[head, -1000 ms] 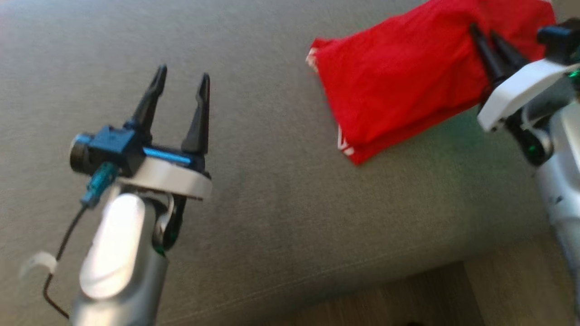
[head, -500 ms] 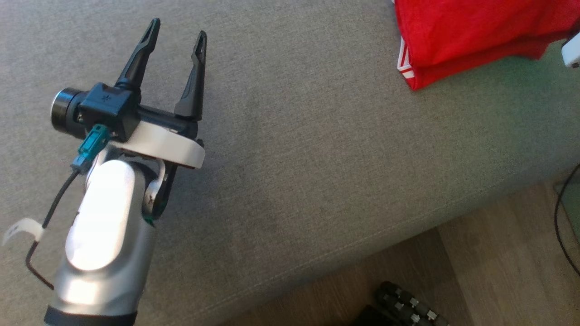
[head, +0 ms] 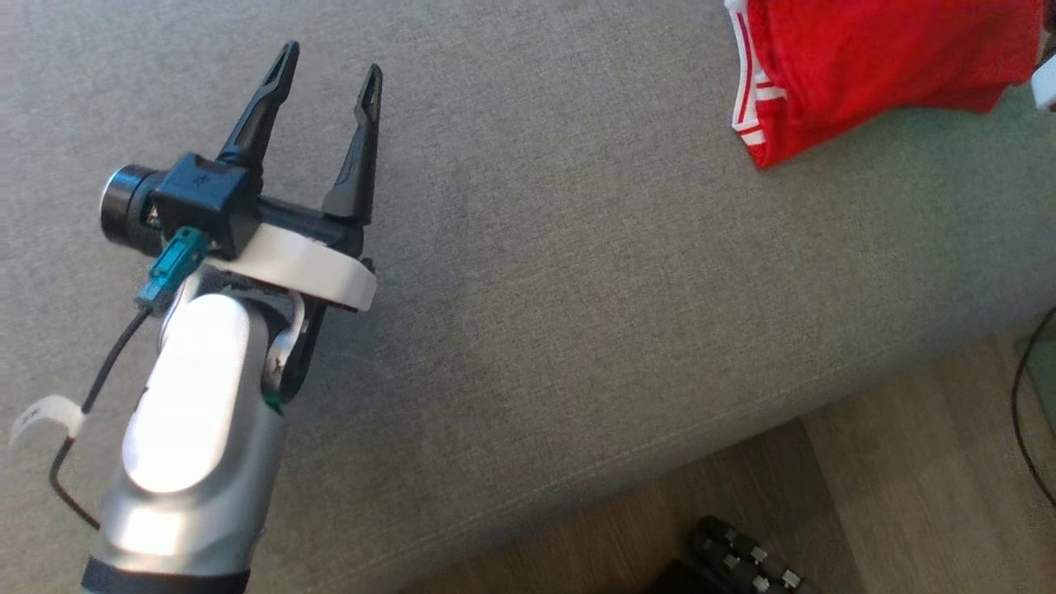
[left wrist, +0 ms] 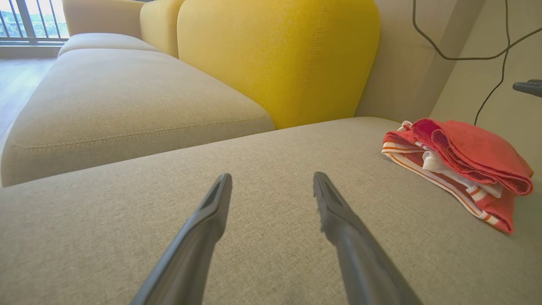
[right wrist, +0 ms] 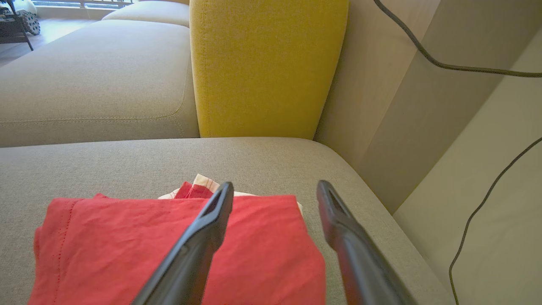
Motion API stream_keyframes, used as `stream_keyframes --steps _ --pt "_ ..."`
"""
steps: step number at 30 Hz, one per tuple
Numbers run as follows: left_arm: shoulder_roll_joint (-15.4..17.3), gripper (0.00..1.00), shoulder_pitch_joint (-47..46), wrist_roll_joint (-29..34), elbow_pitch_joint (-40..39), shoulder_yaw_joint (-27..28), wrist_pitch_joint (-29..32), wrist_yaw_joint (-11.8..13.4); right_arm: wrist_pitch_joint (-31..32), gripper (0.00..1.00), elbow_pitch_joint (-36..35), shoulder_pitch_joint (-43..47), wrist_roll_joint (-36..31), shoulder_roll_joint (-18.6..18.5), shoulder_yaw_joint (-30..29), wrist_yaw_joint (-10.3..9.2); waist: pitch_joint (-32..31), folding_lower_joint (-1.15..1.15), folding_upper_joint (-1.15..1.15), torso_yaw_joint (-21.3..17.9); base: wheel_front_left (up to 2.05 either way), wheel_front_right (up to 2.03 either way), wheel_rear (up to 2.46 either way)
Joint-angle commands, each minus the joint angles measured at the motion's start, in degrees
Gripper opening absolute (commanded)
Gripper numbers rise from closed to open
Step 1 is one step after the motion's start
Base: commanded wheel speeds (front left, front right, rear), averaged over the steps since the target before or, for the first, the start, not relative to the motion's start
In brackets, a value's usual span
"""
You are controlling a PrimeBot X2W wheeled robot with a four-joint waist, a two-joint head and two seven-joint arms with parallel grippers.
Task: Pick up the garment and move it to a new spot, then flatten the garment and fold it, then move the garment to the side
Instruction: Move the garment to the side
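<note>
The right tool [right wrist: 275, 185] has just let go. A second ago its two fingers were pressed together on the red cloth. Now they stand wide apart just above the garment [right wrist: 127, 245] and hold nothing. The garment lies by itself, folded into a flat red packet with white stripes at one edge. It is at the right end of the sofa seat [head: 577, 289], in front of the yellow cushion [right wrist: 262, 63]. The left tool [head: 330, 62] is also apart and empty. It hangs over the bare middle of the seat, well apart from the garment. The head camera has turned meanwhile, so the shift of the garment in that view is not a real move. In my judgement this release means the last step, putting the folded garment to the side, is done or almost done. What remains is only to draw the right arm back without catching the top layer
</note>
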Motion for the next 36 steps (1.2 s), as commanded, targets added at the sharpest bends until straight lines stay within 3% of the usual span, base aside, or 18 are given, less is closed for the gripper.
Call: stream_keyframes --steps 1,9,19,30,36 --pt "0.7 1.00 -0.8 -0.5 -1.5 1.5 -0.7 0.3 -0.6 1.00 -2.1 -0.8 -0.5 -0.7 -0.2 -0.02 -1.1 0.00 0.00 0.7 0.00 0.00 0.00" --pt "-0.6 1.00 1.7 -2.5 0.6 2.3 -2.3 1.0 -0.3 1.00 -6.2 0.8 -2.4 0.9 1.4 -0.02 -7.0 0.00 0.00 4.2 0.00 0.00 0.00" --pt "-2.6 1.00 8.4 -5.4 -1.8 6.3 -2.7 2.5 1.4 1.00 -18.1 9.8 -2.1 4.0 2.5 -0.02 -15.2 0.00 0.00 11.9 0.00 0.00 0.00" --pt "-4.2 1.00 18.7 -6.9 -3.7 9.7 -2.7 2.6 1.8 1.00 -29.0 28.3 -4.4 12.7 0.3 -0.02 -23.5 0.00 0.00 17.7 0.00 0.00 0.00" --pt "-4.5 1.00 23.3 -6.8 -4.2 9.0 -2.7 1.8 0.6 1.00 -33.9 38.8 -10.4 17.8 -4.2 -0.02 -26.5 0.00 0.00 19.5 0.00 0.00 0.00"
